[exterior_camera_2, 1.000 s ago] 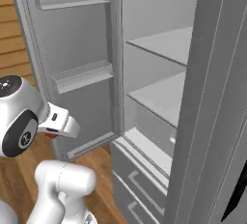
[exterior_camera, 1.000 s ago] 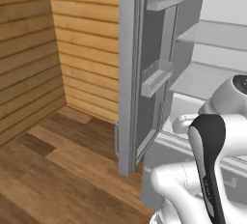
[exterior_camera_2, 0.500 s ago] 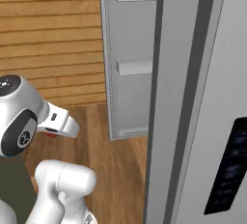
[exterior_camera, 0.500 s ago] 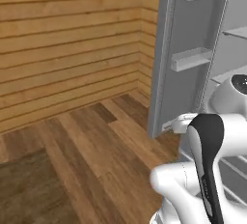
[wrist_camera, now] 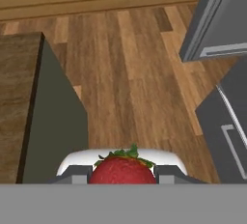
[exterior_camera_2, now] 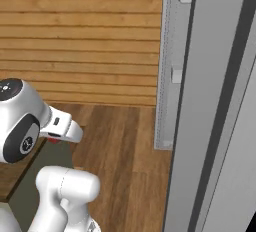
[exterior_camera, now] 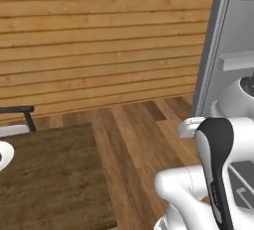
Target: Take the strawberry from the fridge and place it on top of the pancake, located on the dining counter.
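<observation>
One strawberry [wrist_camera: 123, 170] clamped in pincer [wrist_camera: 123, 172]; one dining counter [exterior_camera: 54, 179], one fridge [exterior_camera_2: 210, 101]

The left base view looks forward and down from behind the arm's left, over the tabletop [exterior_camera: 49, 174] at lower left, toward the plank wall [exterior_camera: 99, 40], with the open fridge [exterior_camera: 233, 50] at its right edge. The right base view faces the same wall [exterior_camera_2: 80, 41] from behind the arm's right, with the fridge [exterior_camera_2: 210, 101] close and tall. Both share wall, floor [exterior_camera: 134, 140] and fridge door. The hand view looks steeply down, high above the floor [wrist_camera: 130, 63], the tabletop [wrist_camera: 17, 102] corner at its left.
</observation>
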Robot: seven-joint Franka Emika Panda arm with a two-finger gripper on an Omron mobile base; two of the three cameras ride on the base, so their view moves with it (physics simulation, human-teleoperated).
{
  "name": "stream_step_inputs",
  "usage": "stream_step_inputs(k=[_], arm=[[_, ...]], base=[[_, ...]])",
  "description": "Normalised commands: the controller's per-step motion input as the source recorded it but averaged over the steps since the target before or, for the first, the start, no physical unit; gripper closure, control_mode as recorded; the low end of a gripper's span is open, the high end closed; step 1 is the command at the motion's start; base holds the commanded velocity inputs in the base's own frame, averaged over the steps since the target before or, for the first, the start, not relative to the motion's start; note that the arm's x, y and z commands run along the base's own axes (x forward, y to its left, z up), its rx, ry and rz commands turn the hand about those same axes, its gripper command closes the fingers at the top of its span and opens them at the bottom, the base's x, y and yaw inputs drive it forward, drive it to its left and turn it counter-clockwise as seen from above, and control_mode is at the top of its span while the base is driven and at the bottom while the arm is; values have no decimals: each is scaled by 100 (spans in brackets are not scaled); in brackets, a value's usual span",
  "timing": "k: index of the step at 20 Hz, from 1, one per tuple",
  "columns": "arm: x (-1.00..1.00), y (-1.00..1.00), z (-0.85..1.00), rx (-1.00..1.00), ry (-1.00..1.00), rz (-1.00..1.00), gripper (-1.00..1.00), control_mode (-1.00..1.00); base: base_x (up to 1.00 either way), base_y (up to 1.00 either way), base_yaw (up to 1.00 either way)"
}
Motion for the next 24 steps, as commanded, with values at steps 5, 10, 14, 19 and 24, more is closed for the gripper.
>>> stream_step_inputs(k=[5,10,14,19,24], arm=[[0,0,0,0,0,0,100,100],[0,0,0,0,0,0,100,100],[0,0,0,0,0,0,100,100],[0,0,0,0,0,0,100,100],[0,0,0,0,0,0,100,100]], base=[[5,4,6],[58,12,0],[100,26,0],[100,27,0],[100,23,0]])
